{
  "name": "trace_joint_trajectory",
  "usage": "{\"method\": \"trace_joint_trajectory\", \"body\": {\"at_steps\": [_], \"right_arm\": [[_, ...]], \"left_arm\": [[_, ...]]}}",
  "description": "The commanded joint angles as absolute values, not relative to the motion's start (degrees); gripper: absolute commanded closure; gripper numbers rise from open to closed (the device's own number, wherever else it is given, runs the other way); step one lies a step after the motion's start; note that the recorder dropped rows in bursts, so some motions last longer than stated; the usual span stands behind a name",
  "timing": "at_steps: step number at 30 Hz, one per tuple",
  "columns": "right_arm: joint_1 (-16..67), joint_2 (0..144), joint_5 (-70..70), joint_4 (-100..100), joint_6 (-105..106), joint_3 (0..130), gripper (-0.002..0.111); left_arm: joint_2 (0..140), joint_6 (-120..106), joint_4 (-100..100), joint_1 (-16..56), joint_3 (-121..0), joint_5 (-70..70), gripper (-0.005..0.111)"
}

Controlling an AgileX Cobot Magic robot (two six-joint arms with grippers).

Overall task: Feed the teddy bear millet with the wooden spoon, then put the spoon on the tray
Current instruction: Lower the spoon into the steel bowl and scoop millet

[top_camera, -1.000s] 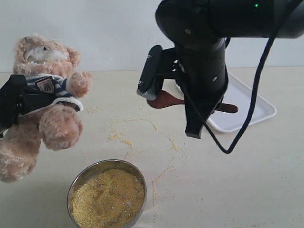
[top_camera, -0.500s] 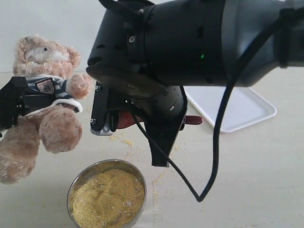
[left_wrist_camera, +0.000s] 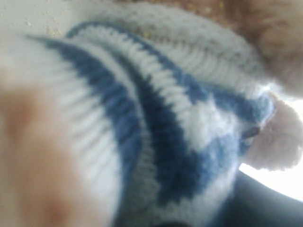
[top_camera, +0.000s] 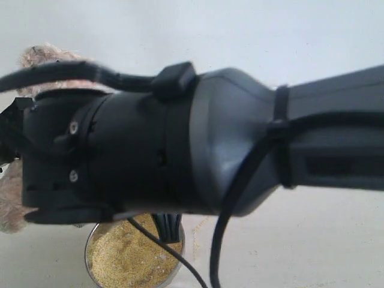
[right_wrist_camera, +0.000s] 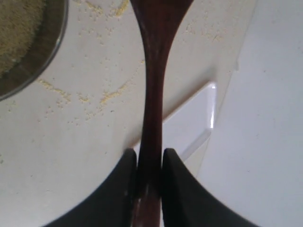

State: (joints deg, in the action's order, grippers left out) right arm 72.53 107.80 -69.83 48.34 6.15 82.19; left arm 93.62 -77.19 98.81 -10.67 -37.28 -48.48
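Note:
The wooden spoon is clamped by its slim handle between the black fingers of my right gripper, its bowl end pointing away over the table. Millet fills the steel bowl, also seen as millet in the right wrist view. The teddy bear shows only as fur behind the right arm. Its striped shirt fills the left wrist view, where the left gripper's fingers are hidden. A corner of the white tray lies beyond the spoon handle.
The right arm spans nearly the whole exterior view and hides the table's middle. The steel bowl stands at the front. Loose millet specks are scattered on the beige table between bowl and tray.
My right arm has swung left across the view with the spoon, from near the tray to over the bowl beside the bear, and now blocks most of the scene. The bear has stayed put.

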Motion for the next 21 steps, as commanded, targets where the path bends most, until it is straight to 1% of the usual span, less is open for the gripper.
{"method": "trace_joint_trajectory", "body": {"at_steps": [1, 6, 11, 17, 21], "right_arm": [[73.1, 108.6, -70.0, 48.2, 6.6, 82.6, 0.109], [73.1, 108.6, -70.0, 47.6, 8.6, 82.6, 0.109], [73.1, 108.6, -70.0, 38.2, 21.4, 82.6, 0.109], [73.1, 108.6, -70.0, 36.9, 21.7, 82.6, 0.109], [73.1, 108.6, -70.0, 37.2, 20.6, 82.6, 0.109]], "left_arm": [[93.4, -78.0, 99.9, -10.8, -37.9, -49.2, 0.102], [93.4, -78.0, 99.9, -10.8, -37.9, -49.2, 0.102], [93.4, -78.0, 99.9, -10.8, -37.9, -49.0, 0.102], [93.4, -78.1, 99.9, -10.8, -37.9, -48.7, 0.102], [93.4, -78.5, 99.9, -11.0, -37.9, -45.8, 0.102]]}}
